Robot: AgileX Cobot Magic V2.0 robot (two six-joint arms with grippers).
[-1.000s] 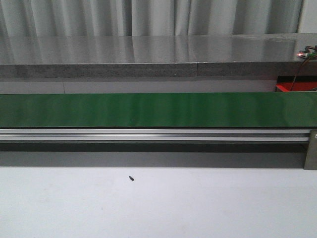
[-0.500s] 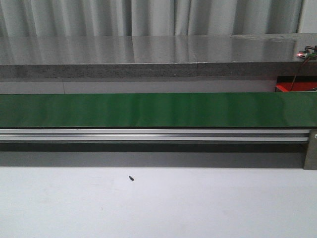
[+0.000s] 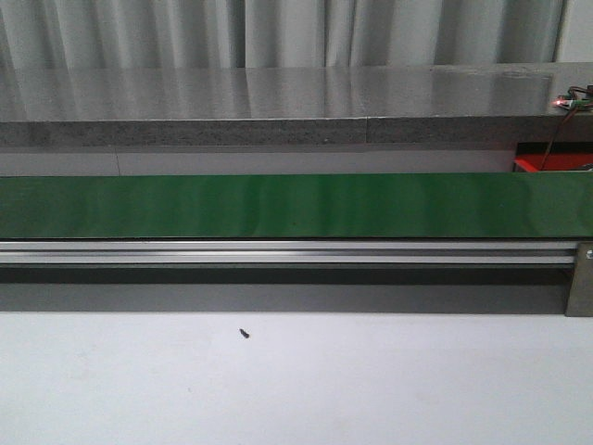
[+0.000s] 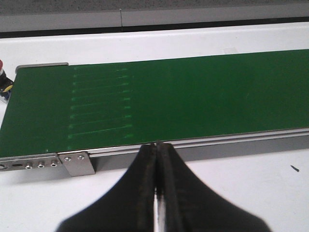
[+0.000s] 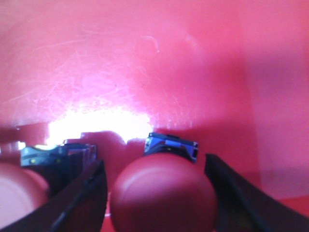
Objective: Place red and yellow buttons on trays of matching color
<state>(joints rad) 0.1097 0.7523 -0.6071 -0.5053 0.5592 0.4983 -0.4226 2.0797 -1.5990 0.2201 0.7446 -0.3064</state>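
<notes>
A red button with a smooth, domed, glossy cap sits between the two dark fingers of the right claw, its blue-and-black base block showing just behind the cap. The fingers stand apart on either side of the cap with gaps visible, so the claw is spread wide and not pressing the button. All around lies the red tray, a scratched, shiny plastic surface with a bright glare patch. A second red button shows beside the first, outside the one finger, with its own dark base carrying yellow and blue marks.

The left claw has its black, tapered fingers pressed together with nothing between them, and it hangs over the white table just beside the aluminium rail of the conveyor belt. The belt is matte green with faint streaks. A small dark speck lies on the table.

In the front view the green belt, its grey metal rail and the speckled stone-like ledge behind look the same as half a second ago; no arm is seen there, and the speck has not moved.
</notes>
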